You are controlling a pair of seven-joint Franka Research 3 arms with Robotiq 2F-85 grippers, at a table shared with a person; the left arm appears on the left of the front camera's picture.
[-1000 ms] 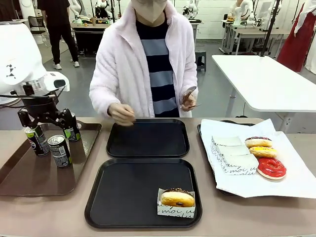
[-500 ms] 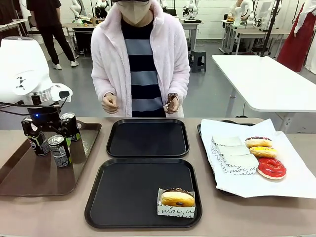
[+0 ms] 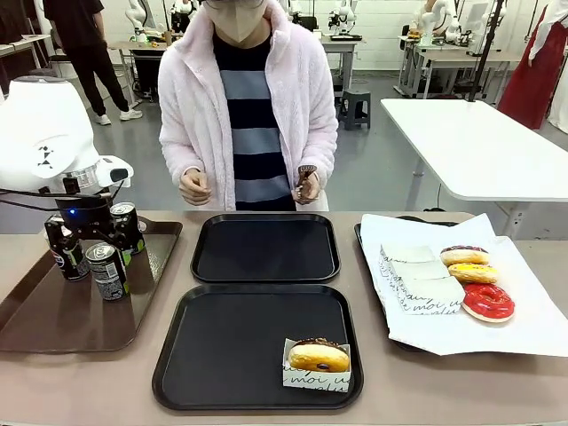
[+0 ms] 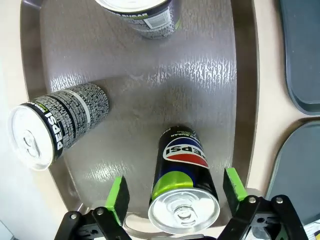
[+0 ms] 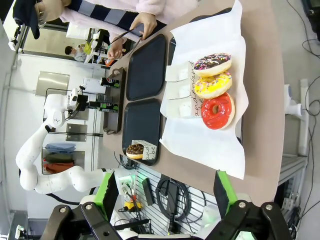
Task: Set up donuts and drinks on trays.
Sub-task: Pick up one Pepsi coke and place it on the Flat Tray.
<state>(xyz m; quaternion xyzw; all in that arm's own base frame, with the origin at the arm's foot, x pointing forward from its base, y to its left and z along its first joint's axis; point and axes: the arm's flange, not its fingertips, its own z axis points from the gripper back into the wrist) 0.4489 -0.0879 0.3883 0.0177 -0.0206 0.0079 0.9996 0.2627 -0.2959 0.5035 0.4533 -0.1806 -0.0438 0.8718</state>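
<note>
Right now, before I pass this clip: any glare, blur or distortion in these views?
Left wrist view: streaky glare on the brown tray, cans splayed by the wide lens. Front view: even light, sharp. Right wrist view: rolled sideways, donuts crisp.

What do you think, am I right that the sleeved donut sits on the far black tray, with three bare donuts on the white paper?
Not quite: the front view shows the sleeved donut on the near black tray; three bare donuts do lie on the white paper.
</note>
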